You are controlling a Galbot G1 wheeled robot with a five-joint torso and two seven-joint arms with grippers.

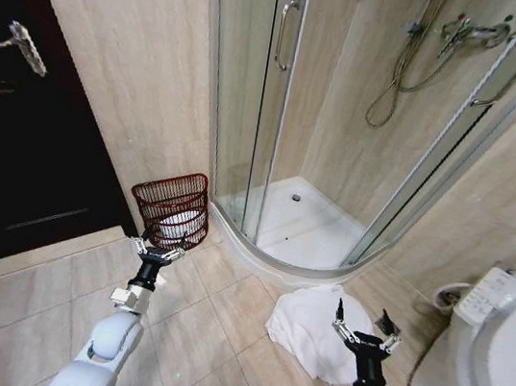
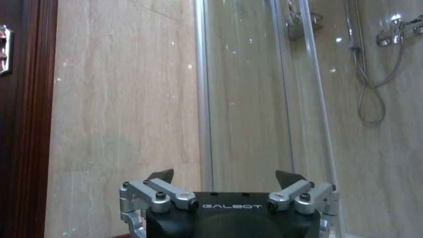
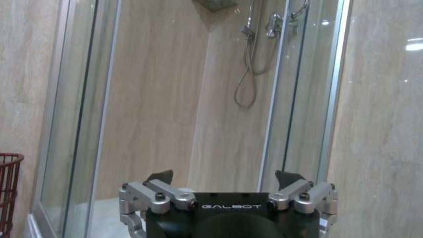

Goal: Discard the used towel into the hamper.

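Beige tiled floor (image 1: 209, 326) is spreading across a bathroom, with a curved glass shower enclosure (image 1: 280, 109) standing at the back and serving as the landmark for everything else. Just to the left of the enclosure's raised base, against the tiled wall, the hamper (image 1: 173, 209) is sitting upright, its mouth facing up and tipped slightly toward the camera in the head view, its long axis running nearly vertical and its body narrowing toward the floor. Something white is showing inside through the open weave. A sliver of its red-brown rim (image 3: 8, 191) is also appearing beside the glass in the right wrist view.

In front of the enclosure's curved sill, toward its right end, the towel (image 1: 306, 326) is lying on the floor in a crumpled white heap, broader than it is tall, with no clear long axis.

The left gripper (image 1: 156, 253) is hovering in front of the hamper, down and left of the enclosure, its fingers spread wide and holding nothing; the left wrist view is showing the same spread fingers (image 2: 162, 176) against the wall and glass. The right gripper (image 1: 362, 327) is hanging over the near right edge of the towel, its fingers (image 3: 289, 177) likewise splayed wide apart and empty. A toilet (image 1: 495, 364) is standing to the right of the enclosure.
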